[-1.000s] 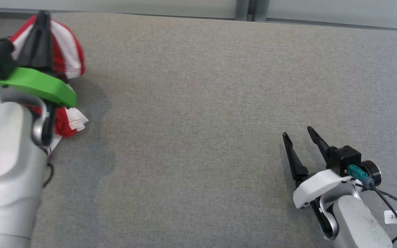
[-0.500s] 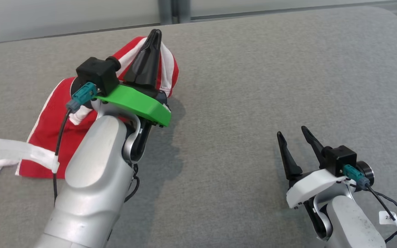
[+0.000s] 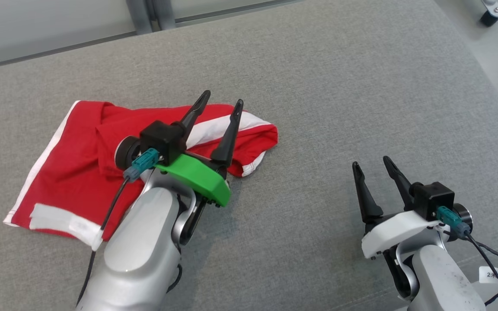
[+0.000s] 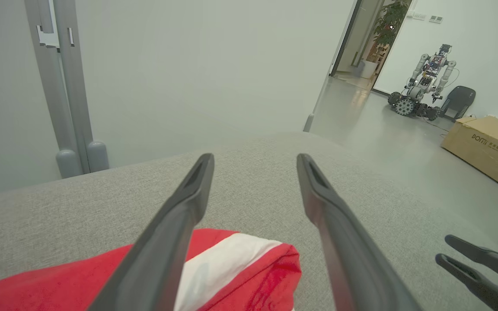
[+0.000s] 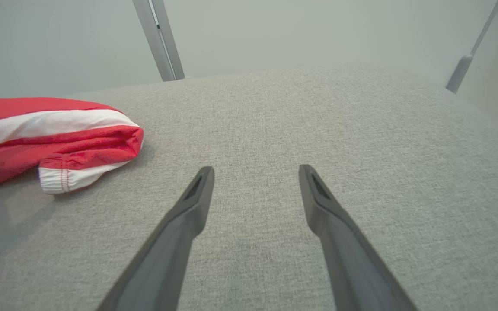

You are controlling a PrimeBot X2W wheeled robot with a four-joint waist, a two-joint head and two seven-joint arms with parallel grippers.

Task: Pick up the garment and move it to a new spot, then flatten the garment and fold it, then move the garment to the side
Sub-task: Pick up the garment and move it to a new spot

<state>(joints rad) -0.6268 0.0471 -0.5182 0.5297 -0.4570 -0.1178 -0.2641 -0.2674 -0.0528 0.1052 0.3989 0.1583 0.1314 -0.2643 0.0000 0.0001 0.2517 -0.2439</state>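
The garment [image 3: 76,168], red with white stripes and trim, lies loosely spread on the grey cushion [image 3: 318,108] at the left of the head view. My left gripper [image 3: 223,99] hovers above its right part, open, with nothing between the fingers. In the left wrist view the garment [image 4: 240,268] shows below that gripper [image 4: 255,157]. My right gripper [image 3: 370,162] stands open over bare cushion at the lower right, apart from the cloth. In the right wrist view the garment [image 5: 50,134] lies to the left of that gripper [image 5: 256,168].
The cushion's right edge [image 3: 482,77] drops to the floor. A grey post [image 3: 145,15] and a pale wall stand behind. In the left wrist view another robot [image 4: 426,86] and a cardboard box [image 4: 486,147] stand far across the room.
My left gripper was shut on the garment and has opened. The garment now lies spread on the cushion. The head camera has turned, so the whole picture shifted.
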